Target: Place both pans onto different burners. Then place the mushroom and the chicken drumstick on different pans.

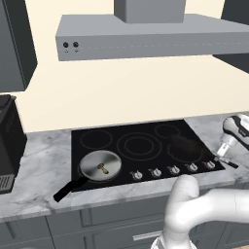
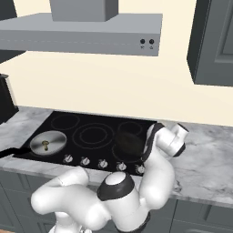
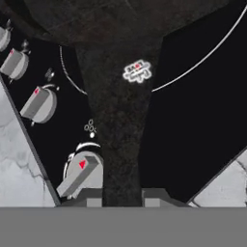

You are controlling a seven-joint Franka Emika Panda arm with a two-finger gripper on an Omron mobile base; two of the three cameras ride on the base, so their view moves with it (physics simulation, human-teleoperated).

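In the left base view, your silver pan (image 1: 99,165) sits lower left on the cooktop (image 1: 146,127), mushroom (image 1: 102,168) inside, handle running toward the lower left. The dark pan (image 1: 185,148) is held right of centre; its handle's long axis points lower right at the gripper (image 1: 222,156).

In the right base view, that pan (image 2: 129,144) lies mid-frame.

In the hand view, its handle (image 3: 120,120) runs bottom to top between the fingers (image 3: 91,197), which seemingly pinch it. Seating this pan looks nearly finished; next, I judge, release and fetch the drumstick.

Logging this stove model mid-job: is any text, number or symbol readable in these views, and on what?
No readable words or numbers.
Dark pan handle: small white mark with red, too blurred to read.
Cooktop, by the knobs: tiny white circle icons, no letters.
Knobs: a red triangle on each.
Hood: marks under two buttons, too small to read.
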